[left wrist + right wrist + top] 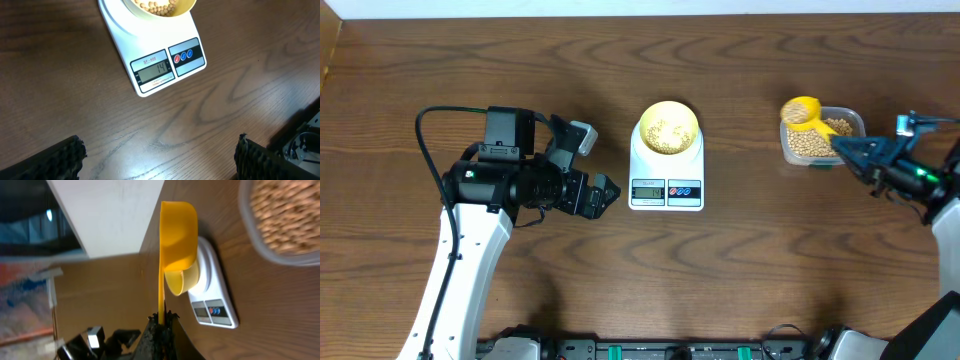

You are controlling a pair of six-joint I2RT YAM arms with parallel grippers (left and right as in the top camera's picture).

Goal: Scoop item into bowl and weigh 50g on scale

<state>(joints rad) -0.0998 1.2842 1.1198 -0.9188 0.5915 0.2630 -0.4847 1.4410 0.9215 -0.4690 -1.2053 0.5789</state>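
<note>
The pale yellow bowl [693,118] stands on the white scale [666,170] at mid-table, with a thin layer of beige beans [667,133] inside. In the left wrist view the scale [150,45] has a lit display reading 14. My left gripper [605,190] hovers open just left of the scale, its fingers [65,160] wide apart over bare wood. The right gripper [847,148] is shut on the handle of a bright yellow scoop [804,112], whose cup hangs over the left end of the bean tub. From the right wrist, the scoop [177,235] is seen edge-on, its contents hidden.
A clear plastic tub [853,120] full of beans sits at the right, under the scoop and close to the right arm. The table's far edge meets a white wall. Black fixtures line the near edge.
</note>
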